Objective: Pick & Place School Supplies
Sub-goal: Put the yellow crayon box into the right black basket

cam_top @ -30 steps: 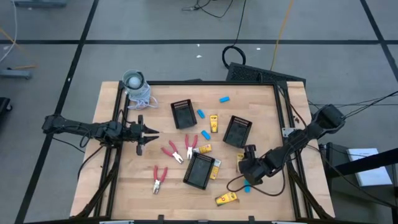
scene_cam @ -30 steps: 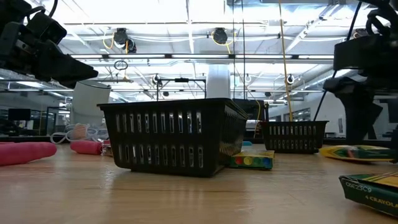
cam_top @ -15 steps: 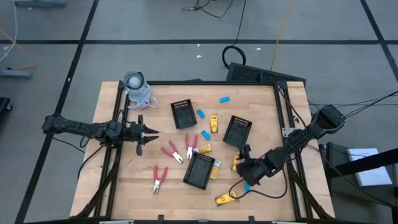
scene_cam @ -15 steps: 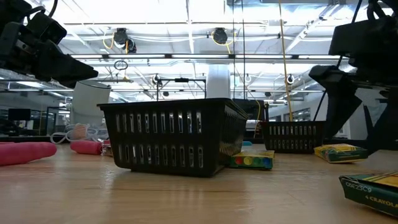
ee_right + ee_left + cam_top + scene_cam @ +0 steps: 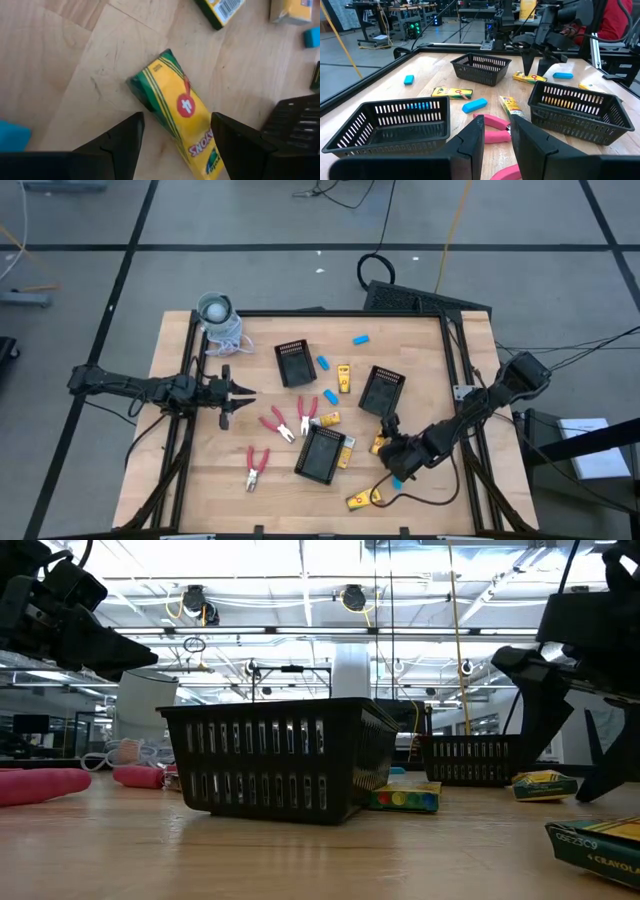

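My right gripper (image 5: 175, 137), fingers spread, hovers over a yellow crayon box (image 5: 177, 112) beside the nearest black tray (image 5: 321, 454); I should straddle its narrow width.

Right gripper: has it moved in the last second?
Yes. In the high view the right gripper has shifted left, closer to the nearest black basket, and is now over a yellow crayon box.

Crayon box (image 5: 181, 116) running off frame edge at 6 o'clock; blue eraser (image 5: 12, 136) getting cropped at 9 o'clock; basket (image 5: 299, 120) cropped at 3 o'clock.
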Controlling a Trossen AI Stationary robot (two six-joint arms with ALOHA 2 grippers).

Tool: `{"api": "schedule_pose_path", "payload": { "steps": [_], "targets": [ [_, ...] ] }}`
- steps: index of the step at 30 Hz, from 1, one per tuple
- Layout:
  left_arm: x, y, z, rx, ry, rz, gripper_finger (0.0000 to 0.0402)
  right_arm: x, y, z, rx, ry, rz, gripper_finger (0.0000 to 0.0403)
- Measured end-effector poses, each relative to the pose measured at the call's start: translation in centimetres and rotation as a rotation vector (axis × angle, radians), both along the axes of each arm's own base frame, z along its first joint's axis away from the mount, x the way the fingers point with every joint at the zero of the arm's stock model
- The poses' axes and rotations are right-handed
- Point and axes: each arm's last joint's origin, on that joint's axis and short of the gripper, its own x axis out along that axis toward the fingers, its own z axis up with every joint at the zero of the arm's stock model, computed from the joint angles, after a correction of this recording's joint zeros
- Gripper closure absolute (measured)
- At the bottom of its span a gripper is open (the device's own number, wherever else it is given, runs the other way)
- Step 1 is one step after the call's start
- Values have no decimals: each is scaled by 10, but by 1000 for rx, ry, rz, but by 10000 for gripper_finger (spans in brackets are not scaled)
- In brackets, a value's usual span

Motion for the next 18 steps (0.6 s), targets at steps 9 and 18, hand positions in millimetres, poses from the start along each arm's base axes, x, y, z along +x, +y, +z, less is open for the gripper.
{"api": "schedule_pose_path", "payload": {
  "steps": [9, 18],
  "targets": [
    [0, 0, 0, 4, -4, 4, 304, 4, 4, -7, 8, -14, 1, 195],
    [0, 0, 0, 6, -5, 5, 304, 3, 4, -8, 17, -3, 8, 293]
  ]
}}
